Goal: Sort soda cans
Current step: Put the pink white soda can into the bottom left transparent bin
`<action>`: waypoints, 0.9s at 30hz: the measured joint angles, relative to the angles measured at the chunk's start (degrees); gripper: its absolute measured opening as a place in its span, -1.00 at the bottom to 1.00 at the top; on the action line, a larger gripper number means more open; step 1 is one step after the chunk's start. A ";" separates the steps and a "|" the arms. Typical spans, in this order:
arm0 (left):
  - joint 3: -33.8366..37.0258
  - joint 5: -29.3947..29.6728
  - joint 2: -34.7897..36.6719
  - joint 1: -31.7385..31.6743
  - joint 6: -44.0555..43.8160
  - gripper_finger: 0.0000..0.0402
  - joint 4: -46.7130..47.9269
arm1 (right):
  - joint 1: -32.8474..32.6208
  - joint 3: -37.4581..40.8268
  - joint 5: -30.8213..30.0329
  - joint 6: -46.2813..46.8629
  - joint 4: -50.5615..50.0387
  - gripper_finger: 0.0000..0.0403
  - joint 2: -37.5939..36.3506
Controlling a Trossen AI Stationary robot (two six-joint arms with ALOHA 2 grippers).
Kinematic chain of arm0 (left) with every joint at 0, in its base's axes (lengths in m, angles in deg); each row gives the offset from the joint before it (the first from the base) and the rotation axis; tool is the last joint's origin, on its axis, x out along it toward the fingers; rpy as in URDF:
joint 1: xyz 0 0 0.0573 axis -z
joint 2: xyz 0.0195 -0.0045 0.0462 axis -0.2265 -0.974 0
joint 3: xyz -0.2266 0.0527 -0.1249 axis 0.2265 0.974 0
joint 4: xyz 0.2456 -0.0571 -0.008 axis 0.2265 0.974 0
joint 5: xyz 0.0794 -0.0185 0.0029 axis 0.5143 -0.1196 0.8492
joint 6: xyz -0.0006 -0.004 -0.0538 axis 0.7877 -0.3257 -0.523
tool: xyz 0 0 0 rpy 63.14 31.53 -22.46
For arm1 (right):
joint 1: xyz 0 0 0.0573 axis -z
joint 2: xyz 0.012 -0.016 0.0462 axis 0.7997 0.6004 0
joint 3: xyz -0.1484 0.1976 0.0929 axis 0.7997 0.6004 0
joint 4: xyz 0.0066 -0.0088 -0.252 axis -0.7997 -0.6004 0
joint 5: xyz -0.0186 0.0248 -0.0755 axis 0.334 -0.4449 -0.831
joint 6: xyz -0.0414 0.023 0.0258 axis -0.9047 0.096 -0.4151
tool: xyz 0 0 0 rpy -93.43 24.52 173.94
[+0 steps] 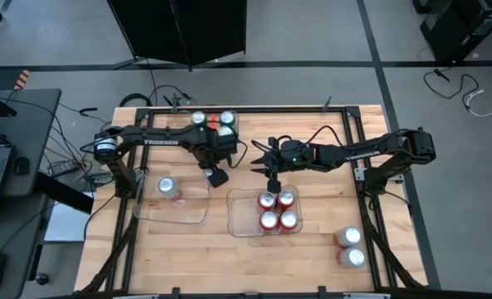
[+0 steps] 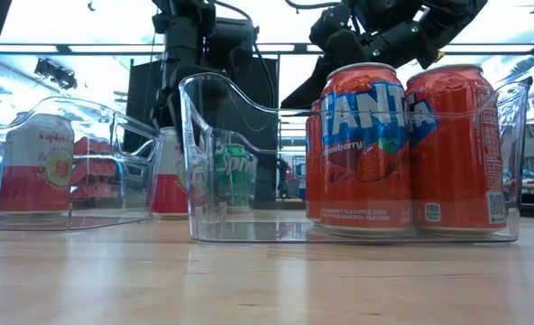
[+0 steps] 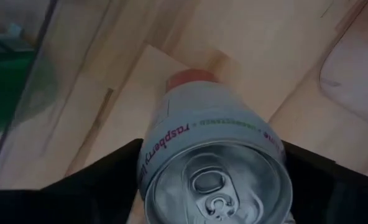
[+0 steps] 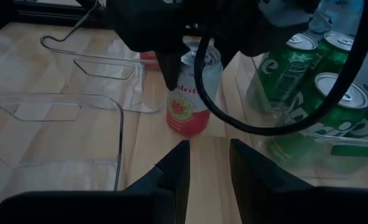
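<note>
wooden counter [image 1: 312,249]: left pincer [image 1: 217,176] straddles a silver-white can [image 4: 193,93], fingers wide; right pincer [image 1: 273,183] narrow, empty.

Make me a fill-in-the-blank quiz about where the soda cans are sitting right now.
1. The middle tray holds ___ red cans.
2. The left tray holds ___ silver-white can.
3. Outside the trays, near the right edge of the table, stand ___ loose cans.

Missing words: four; one; two.
</note>
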 joint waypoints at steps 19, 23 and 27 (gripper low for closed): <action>-30.96 9.97 0.55 7.84 5.93 0.43 26.71 | 0.00 0.00 0.00 0.00 -0.26 -0.51 0.00; -30.77 7.65 3.81 12.72 0.94 0.43 26.52 | 0.00 0.00 -0.02 0.00 -0.65 -0.51 0.00; -27.52 8.72 7.21 17.45 -5.56 0.43 26.40 | 0.00 0.00 -0.02 -0.18 -0.97 -0.51 0.00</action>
